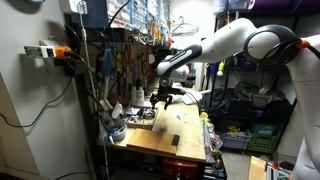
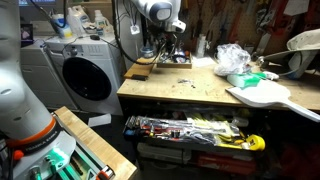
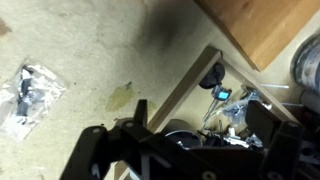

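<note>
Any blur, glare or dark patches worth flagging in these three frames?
Wrist view: soft throughout, the tool a dark out-of-focus mass, a smudgy shadow on the workbench. In an exterior view, the white arm stands bright against a dim, cluttered background. In an exterior view, the washing machine and plastic bag are unevenly lit, with bright highlights.

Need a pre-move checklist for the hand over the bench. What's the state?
1. The hand open: ok, fingers spread wide.
2. Nothing gripped: ok, none seen between the fingers.
3. Clear of the workbench: ok, the hand hovers above it in an exterior view.
4. The small plastic bag in sight: ok, lying flat on the benchtop.
5. Aligned over the bag: not ok, it lies off to the side and the hand is at the tray edge.
6. Clearance to the clutter beyond that edge: cannot tell.
</note>
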Robot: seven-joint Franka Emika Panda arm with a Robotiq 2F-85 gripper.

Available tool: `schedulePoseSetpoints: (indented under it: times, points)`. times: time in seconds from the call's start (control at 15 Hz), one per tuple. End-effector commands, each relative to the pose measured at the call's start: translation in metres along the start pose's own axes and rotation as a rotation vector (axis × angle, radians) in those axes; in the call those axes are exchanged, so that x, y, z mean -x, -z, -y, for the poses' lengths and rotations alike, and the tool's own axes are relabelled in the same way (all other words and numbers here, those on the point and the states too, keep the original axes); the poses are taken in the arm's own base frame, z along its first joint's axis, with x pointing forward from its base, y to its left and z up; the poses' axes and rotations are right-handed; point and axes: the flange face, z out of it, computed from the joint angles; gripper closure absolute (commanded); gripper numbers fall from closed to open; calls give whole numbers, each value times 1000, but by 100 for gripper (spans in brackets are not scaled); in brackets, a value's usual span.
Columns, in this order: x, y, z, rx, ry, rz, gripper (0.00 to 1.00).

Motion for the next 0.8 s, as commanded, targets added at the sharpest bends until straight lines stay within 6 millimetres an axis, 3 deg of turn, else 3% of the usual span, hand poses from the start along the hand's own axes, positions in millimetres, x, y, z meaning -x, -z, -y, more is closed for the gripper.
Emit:
schedulePoseSetpoints:
  times: [0.0,0.4,0.6,0.67,0.73]
  points:
    - [41,27,-33,35,189,60,0]
    - [92,78,-68,60,513,92,0]
    - [118,90,-77,30,667,136,0]
    - [90,85,-68,39,577,104,0]
    - [94,89,-70,36,588,103,0]
